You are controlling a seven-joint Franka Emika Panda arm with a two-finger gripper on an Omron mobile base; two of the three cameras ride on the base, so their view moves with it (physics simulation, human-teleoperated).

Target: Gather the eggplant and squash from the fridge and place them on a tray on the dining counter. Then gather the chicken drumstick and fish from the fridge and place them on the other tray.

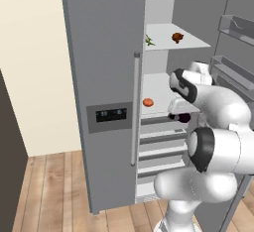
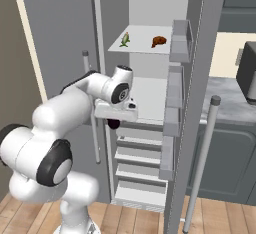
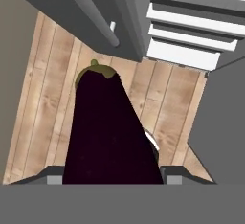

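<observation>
So right now the end effector is clamped on the eggplant, and in the hand view you can see the dark purple body sitting right between the two finger tips with the green stem cap at the far end. Its long axis runs crosswise to the end effector's pointing direction, which is down toward the wooden floor, so the eggplant is held roughly level just outside the open fridge, in front of the lower drawers. From the left base view a bit of the dark purple peeks out under the hand, level with the front edge of the middle shelf. Still inside: a small orange-red thing near the front left of that middle shelf, plus the chicken drumstick and a greenish-yellow item on the upper shelf, drumstick toward the right side. I can't tell for sure which one is the squash. My guess is the next bit is pulling clear of the door and carrying this to a tray.
</observation>
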